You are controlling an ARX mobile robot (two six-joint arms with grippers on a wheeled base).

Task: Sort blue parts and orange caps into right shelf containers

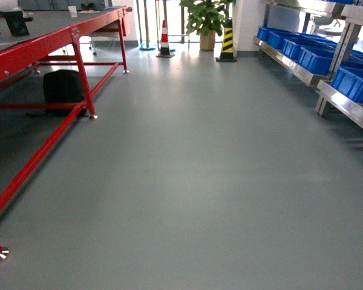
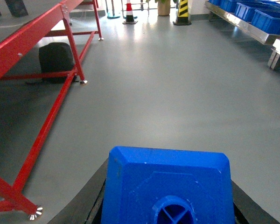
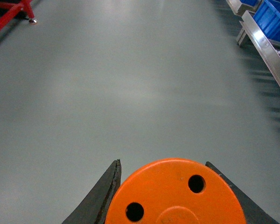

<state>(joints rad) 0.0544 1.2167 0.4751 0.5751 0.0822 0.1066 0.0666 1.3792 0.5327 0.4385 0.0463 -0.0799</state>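
Observation:
In the left wrist view a bright-blue part (image 2: 168,186) with a round hole in its top fills the bottom; my left gripper (image 2: 167,205) is shut on it, black fingers (image 2: 86,205) showing at both sides. In the right wrist view my right gripper (image 3: 172,196) is shut on an orange cap (image 3: 175,196) with small holes in its top. Neither gripper shows in the head view. The steel shelf (image 1: 351,109) with its blue containers (image 1: 356,83) runs along the right, far ahead and to the right of both grippers.
A red steel frame table (image 1: 54,39) stands at the left with a black bag (image 1: 63,90) under it. A traffic cone (image 1: 164,39), a yellow-black post (image 1: 227,42) and a potted plant (image 1: 206,24) stand at the back. Grey floor (image 1: 199,181) lies between.

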